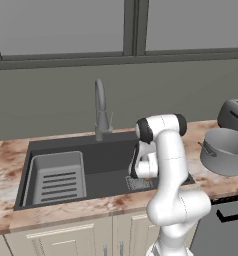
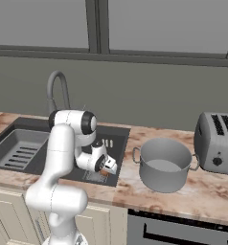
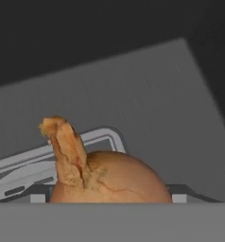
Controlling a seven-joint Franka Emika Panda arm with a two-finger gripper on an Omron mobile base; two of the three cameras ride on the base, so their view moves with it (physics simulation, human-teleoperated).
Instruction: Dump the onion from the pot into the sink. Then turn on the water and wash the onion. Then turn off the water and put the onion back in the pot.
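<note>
Down inside the sink [image 1: 106, 155], at the right end of the basin, the claw [image 2: 108, 168] hangs low over the drain grate [image 1: 136, 184]. Filling the hand view at six o'clock, the onion [image 3: 109, 179] sits tight against the camera (its pointed tip leans toward eleven o'clock); whether the claw pinches it I cannot tell. At three o'clock from the sink, the pot [image 2: 164, 163] stands upright on the table [image 2: 202, 191], beside a toaster [image 2: 217, 142].

Orange-brown onion [image 3: 109, 179] with a paler tan tip. Dark charcoal sink [image 1: 108, 160] holding a light grey slotted rack [image 1: 57, 178]. Pale grey pot [image 2: 165, 165]. Pink-and-cream marbled counter [image 2: 183, 196]. Silver-grey toaster [image 2: 217, 142].
</note>
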